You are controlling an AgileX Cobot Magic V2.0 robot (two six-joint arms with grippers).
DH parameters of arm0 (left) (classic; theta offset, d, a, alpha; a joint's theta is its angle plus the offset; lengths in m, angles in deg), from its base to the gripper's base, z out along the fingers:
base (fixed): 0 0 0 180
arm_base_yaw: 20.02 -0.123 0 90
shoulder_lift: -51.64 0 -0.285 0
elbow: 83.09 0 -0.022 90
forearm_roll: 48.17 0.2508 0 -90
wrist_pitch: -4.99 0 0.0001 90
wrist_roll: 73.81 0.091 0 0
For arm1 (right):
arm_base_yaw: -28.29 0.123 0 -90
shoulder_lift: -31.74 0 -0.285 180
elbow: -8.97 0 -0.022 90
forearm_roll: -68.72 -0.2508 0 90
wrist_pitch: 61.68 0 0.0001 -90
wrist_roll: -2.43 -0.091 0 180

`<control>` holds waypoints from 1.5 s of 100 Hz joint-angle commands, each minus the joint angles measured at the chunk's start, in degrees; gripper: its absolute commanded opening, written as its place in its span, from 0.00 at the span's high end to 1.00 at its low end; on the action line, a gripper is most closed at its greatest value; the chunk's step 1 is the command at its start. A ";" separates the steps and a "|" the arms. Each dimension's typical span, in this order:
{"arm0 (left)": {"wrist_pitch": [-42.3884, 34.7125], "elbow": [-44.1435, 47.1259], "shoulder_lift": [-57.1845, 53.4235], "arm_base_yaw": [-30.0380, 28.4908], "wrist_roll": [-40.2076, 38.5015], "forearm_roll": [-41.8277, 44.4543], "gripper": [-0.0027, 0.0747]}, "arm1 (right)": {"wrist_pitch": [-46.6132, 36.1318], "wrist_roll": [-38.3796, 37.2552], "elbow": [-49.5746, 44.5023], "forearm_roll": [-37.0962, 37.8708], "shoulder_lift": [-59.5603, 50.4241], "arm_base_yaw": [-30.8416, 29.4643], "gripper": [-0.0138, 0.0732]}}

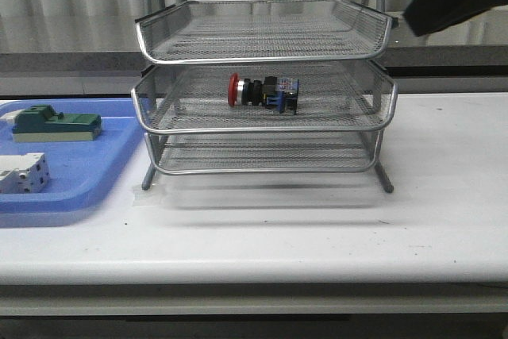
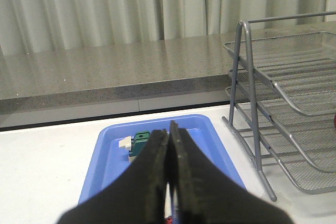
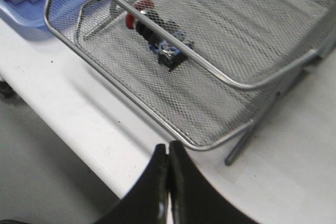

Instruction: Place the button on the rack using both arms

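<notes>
— Rack (image 1: pixel 262 129), where on my surface (image 1: pixel 317 228)?
— Centre, three wire tiers; blue tray (image 1: pixel 71 184) just beside its left, holding a green block (image 1: pixel 55 123) and a white block (image 1: pixel 22 174).
— Button (image 1: pixel 262 91)?
— On its side in the middle tier, red head pointing left.
— Claws?
— I read left claw (image 2: pixel 169 182) and right claw (image 3: pixel 168 182) both pressed closed, gripping nothing.

Ahead of my black right gripper (image 3: pixel 167 182): silver wire-mesh rack (image 1: pixel 262 129); button (image 1: pixel 263 91) with red head, black body, blue-and-silver rear. Beyond my black left gripper (image 2: pixel 168 182): blue tray (image 2: pixel 110 166), green block (image 1: pixel 55 122), white block (image 1: pixel 22 174). Table (image 1: pixel 317 228): white.
</notes>
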 commanded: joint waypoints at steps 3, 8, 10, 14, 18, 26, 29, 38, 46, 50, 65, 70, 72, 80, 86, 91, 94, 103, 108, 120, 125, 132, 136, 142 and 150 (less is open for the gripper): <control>-4.50 -1.68 0.40 -0.09 -0.48 -0.73 0.99 | -0.79 -0.35 -2.32 -0.54 -7.43 -3.45 0.91; -4.50 -1.68 0.40 -0.09 -0.48 -0.73 0.99 | -0.21 -0.89 -3.94 -0.54 -10.21 -4.59 0.91; -4.50 -1.68 0.40 -0.09 -0.48 -0.73 0.99 | 0.13 -1.29 -4.60 -0.54 -11.46 -5.14 0.91; -4.50 -1.68 0.40 -0.09 -0.48 -0.73 0.99 | 0.61 -2.08 -5.69 -0.54 -13.48 -6.16 0.91; -4.50 -1.68 0.40 -0.09 -0.48 -0.73 0.99 | 1.26 -3.28 -6.90 -0.54 -15.93 -7.10 0.91; -4.50 -1.68 0.40 -0.09 -0.48 -0.73 0.99 | 2.06 -4.83 -9.06 -0.54 -20.35 -8.65 0.91; -4.50 -1.68 0.40 -0.09 -0.48 -0.73 0.99 | 2.22 -5.27 -9.70 -0.54 -22.42 -9.13 0.91; -4.50 -1.68 0.40 -0.09 -0.48 -0.73 0.99 | 2.42 -5.37 -11.36 -0.54 -27.35 -10.56 0.91; -4.50 -1.68 0.40 -0.09 -0.48 -0.73 0.99 | 2.99 -5.37 -12.04 -0.54 -31.86 -11.77 0.91; -4.50 -1.68 0.40 -0.09 -0.48 -0.73 0.99 | 3.53 -5.71 -12.04 -0.54 -33.77 -12.45 0.91; -4.50 -1.68 0.40 -0.09 -0.48 -0.73 0.99 | 5.59 -9.17 -12.04 -0.54 -38.92 -15.21 0.91; -4.50 -1.68 0.40 -0.09 -0.48 -0.73 0.99 | 6.72 -9.28 -12.04 -0.54 -39.71 -15.99 0.91; -4.50 -1.68 0.40 -0.09 -0.48 -0.73 0.99 | 7.22 -9.28 -12.04 -0.54 -39.93 -16.14 0.91; -4.50 -1.68 0.40 -0.09 -0.48 -0.73 0.99 | 8.81 -9.23 -12.04 -0.54 -40.10 -16.38 0.91; -4.50 -1.68 0.40 -0.09 -0.48 -0.73 0.99 | 9.58 -9.23 -12.04 -0.54 -40.10 -16.38 0.91; -4.50 -1.68 0.40 -0.09 -0.48 -0.73 0.99 | 9.82 -9.23 -12.04 -0.59 -40.10 -16.38 0.91; -4.50 -1.68 0.40 -0.09 -0.48 -0.73 0.99 | 10.02 -9.23 -12.04 -0.59 -40.10 -16.38 0.91; -4.50 -1.68 0.40 -0.09 -0.48 -0.73 0.99 | 10.46 -9.23 -12.04 -0.59 -40.10 -16.38 0.91; -4.50 -1.68 0.40 -0.09 -0.48 -0.73 0.99 | 10.51 -9.23 -12.04 -0.59 -40.10 -16.38 0.91; -4.50 -1.68 0.40 -0.09 -0.48 -0.73 0.99 | 10.51 -9.23 -12.04 -0.59 -40.10 -16.38 0.91; -4.50 -1.68 0.40 -0.09 -0.48 -0.73 0.99 | 10.51 -9.23 -12.04 -0.59 -40.10 -16.38 0.91; -4.50 -1.68 0.40 -0.09 -0.48 -0.73 0.99 | 10.51 -9.23 -12.04 -0.59 -40.10 -16.38 0.91; -4.50 -1.68 0.40 -0.09 -0.48 -0.73 0.99 | 10.51 -9.23 -12.04 -0.59 -40.10 -16.38 0.91; -4.50 -1.68 0.40 -0.09 -0.48 -0.73 0.99 | 10.51 -9.23 -12.04 -0.59 -40.10 -16.38 0.91; -4.50 -1.68 0.40 -0.09 -0.48 -0.73 0.99 | 10.51 -9.23 -12.04 -0.59 -40.10 -16.38 0.91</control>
